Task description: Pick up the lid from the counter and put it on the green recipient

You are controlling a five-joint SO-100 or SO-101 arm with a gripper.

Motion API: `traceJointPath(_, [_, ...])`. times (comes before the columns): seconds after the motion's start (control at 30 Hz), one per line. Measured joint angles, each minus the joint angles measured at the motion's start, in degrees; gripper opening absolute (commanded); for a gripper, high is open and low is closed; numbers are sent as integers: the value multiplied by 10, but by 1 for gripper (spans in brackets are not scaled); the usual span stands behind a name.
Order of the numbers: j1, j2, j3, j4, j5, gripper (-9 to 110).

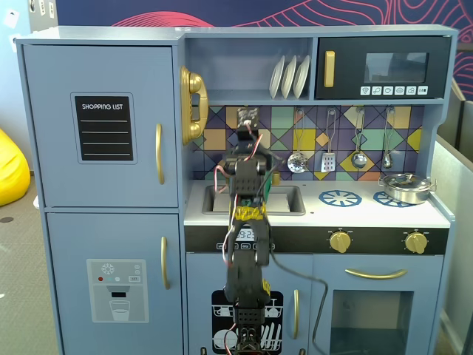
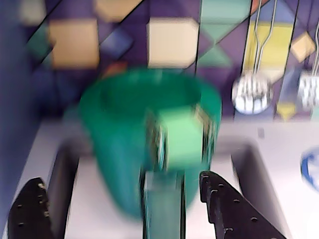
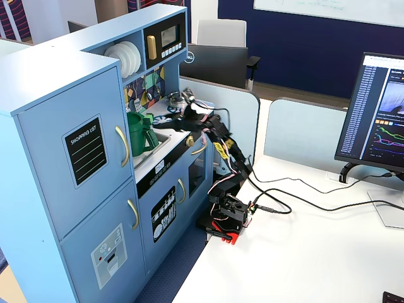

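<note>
The green recipient [image 2: 124, 129] fills the middle of the blurred wrist view, its strap handle [image 2: 162, 209] turned toward the camera and its top open. It also shows in a fixed view [image 3: 135, 134], at the left end of the white counter [image 1: 369, 213] by the sink. My gripper [image 2: 121, 179] is open and empty, with one black finger on each side of the pot's base, just short of it. From the side, the gripper [image 3: 158, 123] hovers right beside the pot. The arm hides the pot in the front fixed view. The lid shows in no view.
A steel pot [image 1: 405, 187] sits on the right burner ring. Metal utensils [image 1: 329, 159] hang on the tiled back wall, also in the wrist view [image 2: 251, 92]. The tall blue cupboard [image 1: 103, 126] walls in the counter's left end. A monitor [image 3: 379, 120] and cables lie on the desk.
</note>
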Motion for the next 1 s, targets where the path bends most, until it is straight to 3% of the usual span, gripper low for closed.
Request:
traceJointPath(0.17, [5, 158, 189, 68, 5, 7])
traceJointPath(0.33, [-2, 276, 432, 80, -7, 0])
traceJointPath(0.43, [-2, 310, 577, 69, -26, 0])
traceJointPath(0.6, [-16, 363, 758, 53, 25, 1])
traceJointPath(1.0, [-41, 425, 900, 149, 83, 1])
